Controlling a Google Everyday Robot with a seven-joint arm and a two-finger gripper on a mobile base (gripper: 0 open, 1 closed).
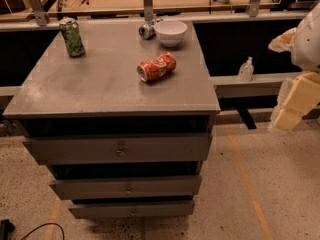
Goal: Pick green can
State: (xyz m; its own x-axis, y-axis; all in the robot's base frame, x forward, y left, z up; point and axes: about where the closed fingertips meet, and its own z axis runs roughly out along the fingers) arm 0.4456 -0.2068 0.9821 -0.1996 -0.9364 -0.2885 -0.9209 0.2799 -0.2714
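The green can (72,37) stands upright at the back left corner of the grey cabinet top (100,89). It has a green body with dark speckles and a silver top rim. My gripper (295,106) shows as cream-coloured blocks at the right edge of the camera view. It hangs beside the cabinet, above the level of its top and far to the right of the green can. It holds nothing that I can see.
A crushed red-orange can (156,67) lies on its side near the middle of the top. A white bowl (170,32) and a small silver can (147,30) sit at the back. A small clear bottle (245,69) stands on a ledge to the right. Three drawers face me below.
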